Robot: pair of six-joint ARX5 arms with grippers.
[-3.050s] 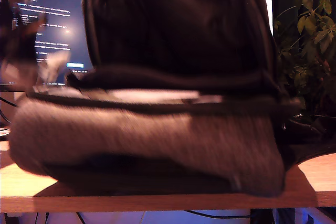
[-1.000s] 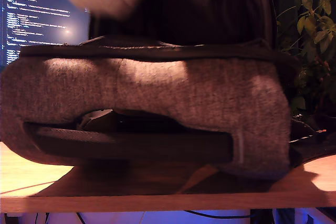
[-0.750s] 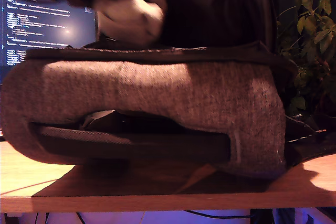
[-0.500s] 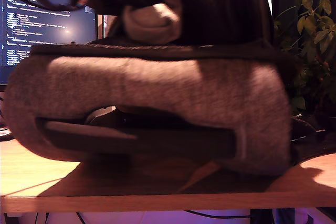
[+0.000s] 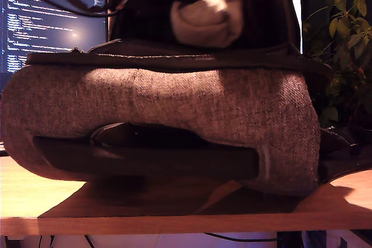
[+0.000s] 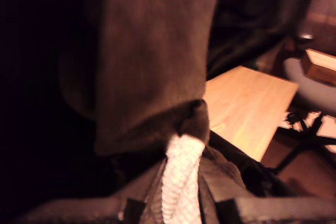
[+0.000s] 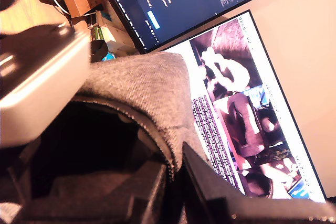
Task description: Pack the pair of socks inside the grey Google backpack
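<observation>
socks (image 6: 181,174) pinched in my first hand (image 6: 181,207), grey backpack (image 5: 174,105) just below it on the desk (image 5: 35,198); my second hand (image 7: 176,182) clamps the backpack's zip rim

**Dim room, everything sits around one wooden desk**

Warm orange light hits the wooden desk (image 5: 23,196), and it's pretty dark otherwise. Behind the desk a monitor (image 5: 52,21) full of code glows blue. A second screen (image 7: 247,129) beside it shows camera feeds, against a plain pale wall (image 7: 304,35). A leafy plant (image 5: 346,33) stands past the desk's end at the exterior view's right. Under the desk there's a cable (image 5: 238,237) and a purplish glow.
</observation>
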